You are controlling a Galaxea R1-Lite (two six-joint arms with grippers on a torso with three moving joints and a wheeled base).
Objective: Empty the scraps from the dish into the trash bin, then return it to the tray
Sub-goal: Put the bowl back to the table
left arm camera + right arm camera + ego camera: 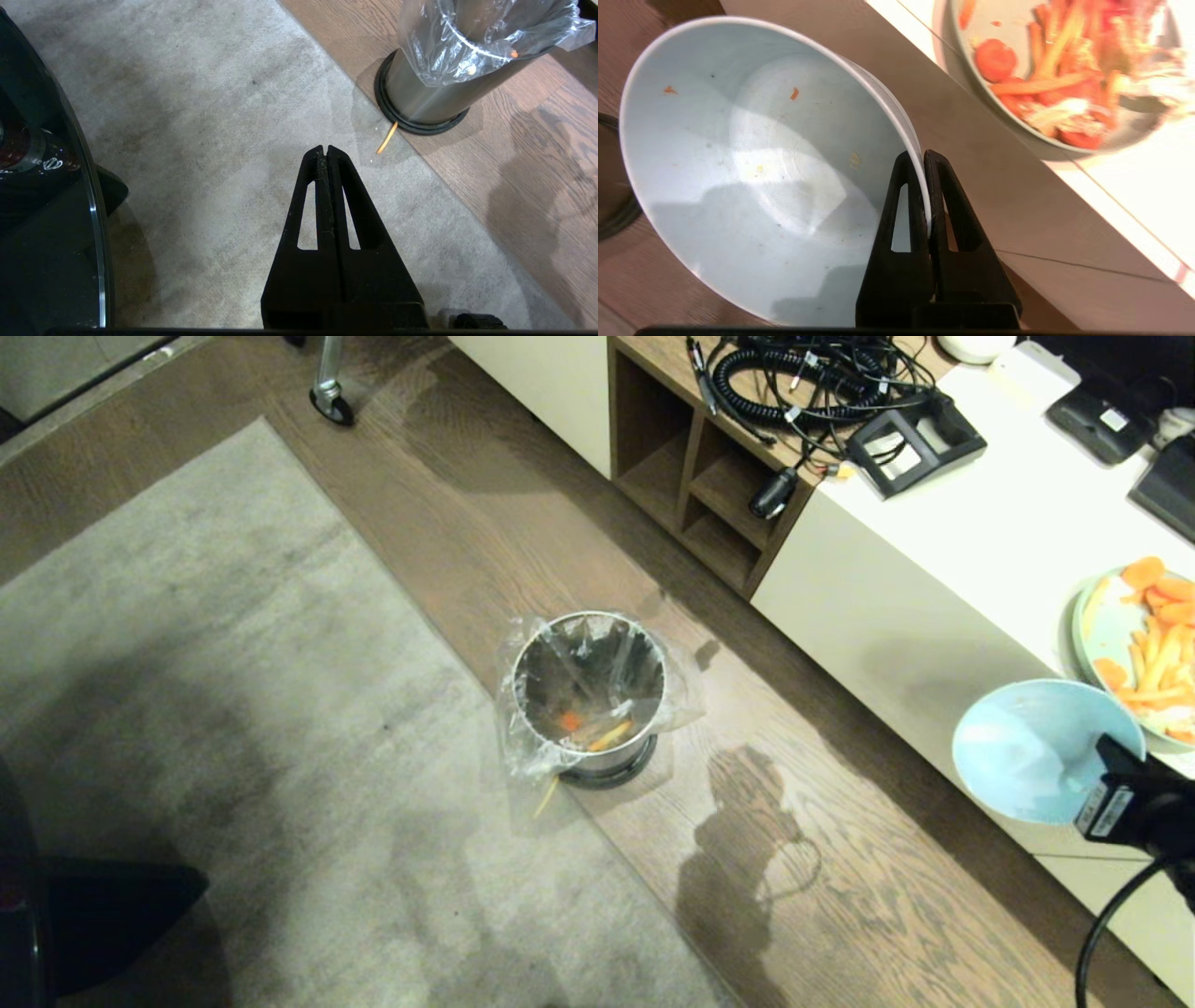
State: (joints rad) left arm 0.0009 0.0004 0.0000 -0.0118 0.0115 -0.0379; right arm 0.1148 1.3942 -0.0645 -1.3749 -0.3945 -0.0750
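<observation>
My right gripper [1107,745] [923,156] is shut on the rim of the dish [1032,751] [752,172], one finger inside and one outside. The pale-blue bowl hangs tilted beside the white cabinet, with only a few tiny crumbs left inside. The steel trash bin [609,762] [420,93] stands on the wood floor to its left, and orange and yellow scraps [597,728] lie in its clear liner. One stray stick [546,795] [387,137] lies on the carpet by the bin's base. My left gripper [326,148] hangs shut and empty over the carpet. The tray is out of view.
A white cabinet [980,523] runs along the right, carrying a pale-green plate [1090,625] [964,70] of orange pieces. Behind it a wooden shelf unit [709,476] holds tangled cables. A grey carpet [233,709] covers the floor on the left. A dark, glossy object shows beside the left gripper.
</observation>
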